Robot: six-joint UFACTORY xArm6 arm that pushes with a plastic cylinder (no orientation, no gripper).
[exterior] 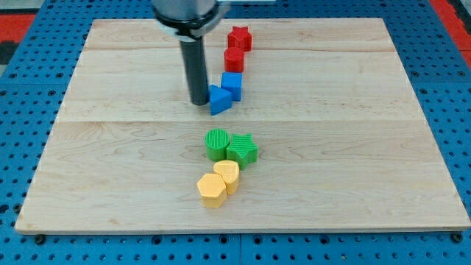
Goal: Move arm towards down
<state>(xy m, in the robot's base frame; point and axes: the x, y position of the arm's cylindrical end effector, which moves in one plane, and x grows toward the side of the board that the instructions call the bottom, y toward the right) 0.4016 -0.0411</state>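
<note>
My tip (199,102) rests on the wooden board (110,147), touching or nearly touching the left side of a blue triangular block (219,100). A blue cube (232,85) sits just up and right of that block. Above it stand a red cylinder (234,59) and a red star (239,37), forming a line toward the view's top. Below my tip, near the board's middle, are a green cylinder (217,143) and a green star (242,150) side by side. Under them lie a yellow heart-like block (227,175) and a yellow hexagon (212,191).
The board lies on a blue pegboard table (29,88). The arm's dark body (188,15) hangs over the board's top middle. A red patch (452,15) shows at the view's top right corner.
</note>
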